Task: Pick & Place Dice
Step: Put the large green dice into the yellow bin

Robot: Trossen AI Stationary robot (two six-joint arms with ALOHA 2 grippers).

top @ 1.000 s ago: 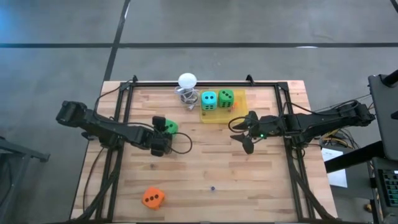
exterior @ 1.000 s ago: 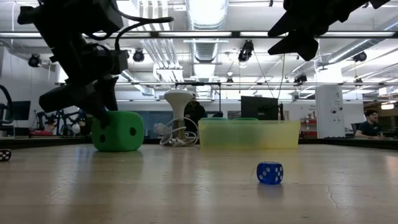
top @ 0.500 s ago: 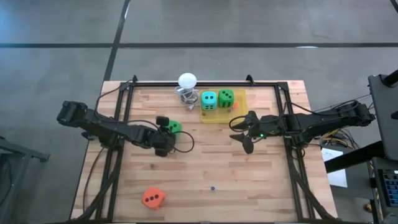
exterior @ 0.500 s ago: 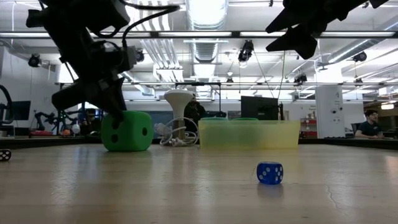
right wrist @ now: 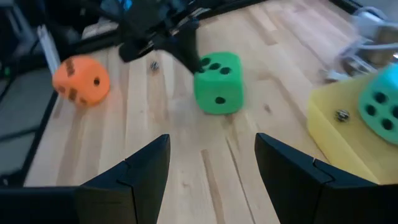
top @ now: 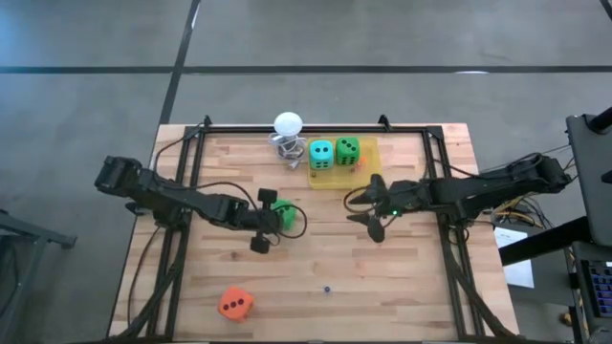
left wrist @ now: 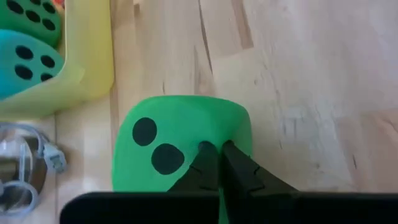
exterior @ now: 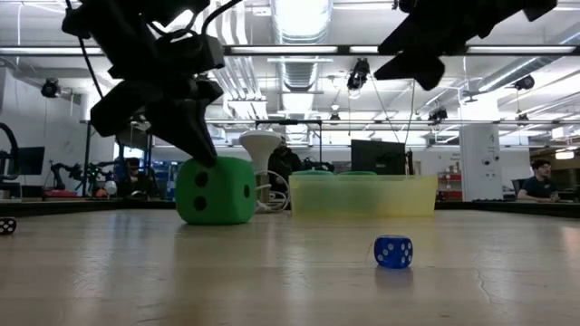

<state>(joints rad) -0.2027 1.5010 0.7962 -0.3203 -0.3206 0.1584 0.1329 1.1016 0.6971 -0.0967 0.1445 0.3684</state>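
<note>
A bright green die point(top: 284, 212) sits on the wooden table point(top: 402, 287) left of centre. My left gripper point(top: 272, 214) is shut, with its tips against the die's top. My right gripper point(top: 369, 205) hovers open to the right of the die and holds nothing. A teal die point(top: 321, 154) and a second green die point(top: 347, 151) lie in the yellow tray point(top: 368, 164) at the far edge. An orange-red die point(top: 235, 304) rests near the front left. My left gripper touches the green die's top face point(left wrist: 214, 134) with its shut fingertips point(left wrist: 219, 163), next to the two pips. The fingers slant down from the table's left side. Nothing is pinched. The die stands flat on the table point(exterior: 216, 190).
A white, round-topped stand with a coiled cable point(top: 287, 125) is at the far edge, left of the tray. A tiny blue die point(top: 327, 288) lies near the front centre. Black frame rails point(top: 182, 191) run along the table's sides.
My left gripper has shut and moved toward the table's right edge and a little toward the near edge. The green die has slid along the table the same way, ahead of the fingertips, and is still flat on the wood.
</note>
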